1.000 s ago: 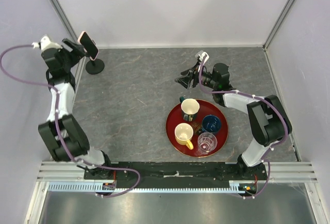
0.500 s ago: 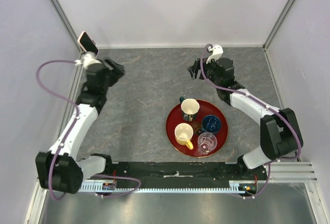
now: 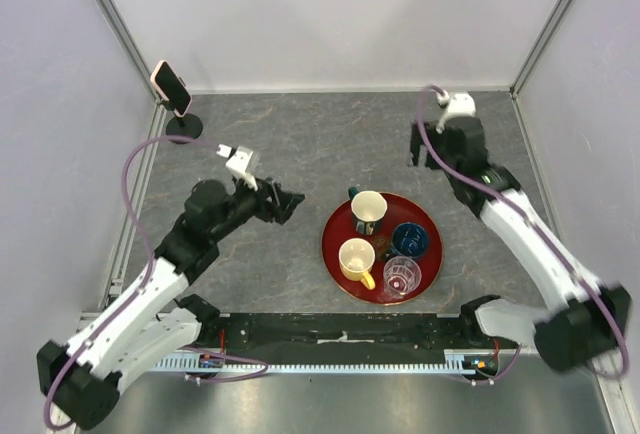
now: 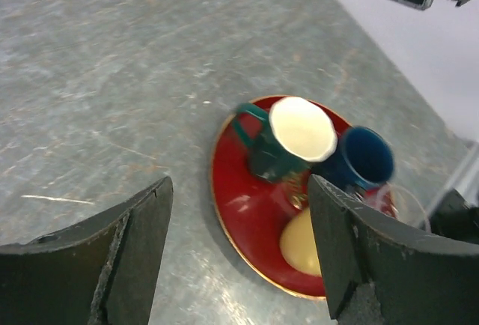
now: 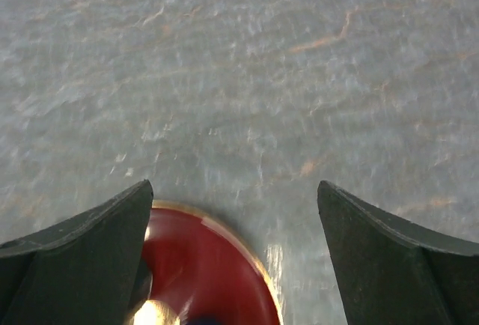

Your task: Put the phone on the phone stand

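Note:
The phone [image 3: 171, 87], black screen with a pink rim, sits tilted in the clamp head of the black phone stand, whose round base [image 3: 183, 126] stands at the far left corner of the table. My left gripper [image 3: 286, 204] is open and empty, well away from the stand, over the table just left of the red tray; in the left wrist view [image 4: 238, 186] its jaws stand wide apart. My right gripper [image 3: 424, 151] is open and empty at the far right, beyond the tray; the right wrist view [image 5: 233, 186] shows nothing between its jaws.
A red round tray [image 3: 328, 244] at centre right holds a green cup [image 3: 368, 211], a blue cup [image 3: 409, 240], a yellow mug [image 3: 356, 259] and a clear glass [image 3: 401, 276]. The tray also shows in the left wrist view [image 4: 232, 190] and the right wrist view [image 5: 224, 280]. Walls enclose the table.
My left gripper moved away from the phone, which stays on the stand, and swung right and nearer, toward the tray. My right gripper drew back to the right.

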`<move>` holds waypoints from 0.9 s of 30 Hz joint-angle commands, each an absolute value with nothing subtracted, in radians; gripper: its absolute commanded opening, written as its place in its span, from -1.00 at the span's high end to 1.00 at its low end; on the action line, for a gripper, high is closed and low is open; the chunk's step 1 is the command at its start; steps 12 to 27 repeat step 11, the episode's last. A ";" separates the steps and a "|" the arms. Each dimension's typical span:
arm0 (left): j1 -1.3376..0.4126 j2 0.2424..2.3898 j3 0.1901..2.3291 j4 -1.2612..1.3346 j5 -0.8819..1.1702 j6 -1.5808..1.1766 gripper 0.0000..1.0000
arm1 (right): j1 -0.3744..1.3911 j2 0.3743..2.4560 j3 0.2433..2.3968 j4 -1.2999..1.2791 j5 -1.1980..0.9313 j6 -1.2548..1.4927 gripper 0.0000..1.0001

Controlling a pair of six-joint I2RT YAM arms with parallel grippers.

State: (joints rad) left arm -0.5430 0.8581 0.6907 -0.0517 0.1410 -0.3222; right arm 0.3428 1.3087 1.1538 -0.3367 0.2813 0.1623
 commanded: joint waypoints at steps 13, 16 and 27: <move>-0.555 0.301 0.460 0.086 0.312 -0.576 -0.85 | 0.342 0.485 0.630 -0.336 0.099 0.449 -0.96; -0.555 0.301 0.460 0.086 0.312 -0.576 -0.85 | 0.342 0.485 0.630 -0.336 0.099 0.449 -0.96; -0.555 0.301 0.460 0.086 0.312 -0.576 -0.85 | 0.342 0.485 0.630 -0.336 0.099 0.449 -0.96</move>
